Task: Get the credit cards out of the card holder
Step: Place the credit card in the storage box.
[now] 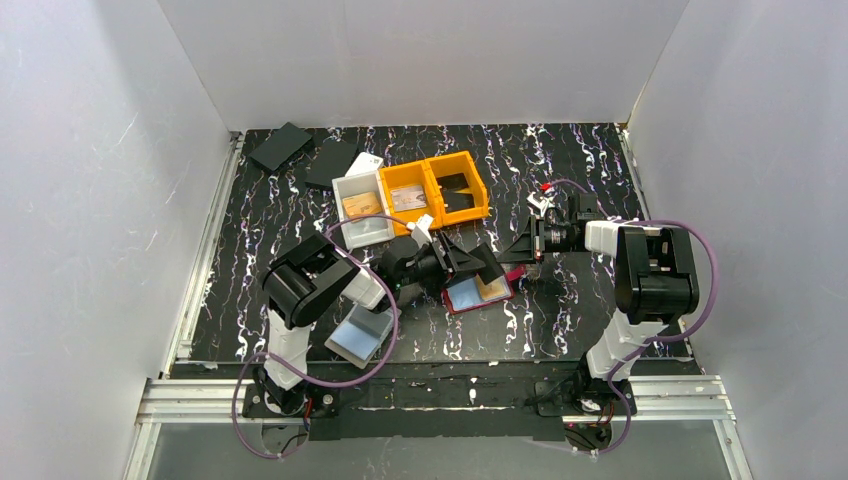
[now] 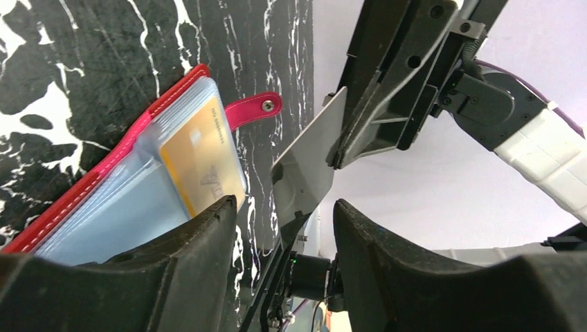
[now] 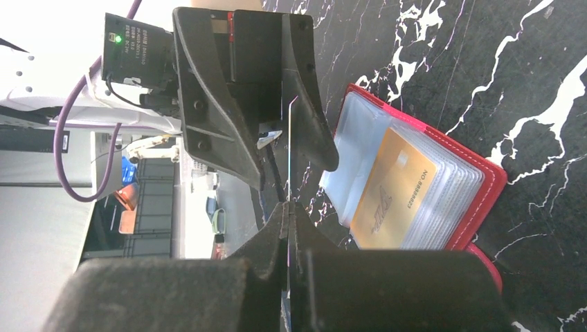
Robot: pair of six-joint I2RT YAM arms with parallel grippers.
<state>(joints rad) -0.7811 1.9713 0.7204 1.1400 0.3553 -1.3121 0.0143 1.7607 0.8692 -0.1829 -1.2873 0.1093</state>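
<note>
Black marbled table (image 1: 600, 160), white walls (image 1: 420, 60). Holder (image 1: 478, 293) lies open at centre, 1 gold card (image 2: 201, 155) in its front sleeve. Just beyond, 2 grippers meet tip to tip: right gripper (image 3: 289, 211) clamped on a grey card (image 2: 308, 162), left gripper (image 2: 285, 206) with fingers apart, straddling that card's corner. Farther back are 2 orange bins (image 1: 435, 190).

Marbled table (image 1: 580, 160); red card holder (image 1: 478, 295), orange bins (image 1: 433, 190)

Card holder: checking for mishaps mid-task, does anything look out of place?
Nothing stands out. The card holder lies open, gold card sleeved; the right gripper pinches a grey card between the left gripper's open fingers.
</note>
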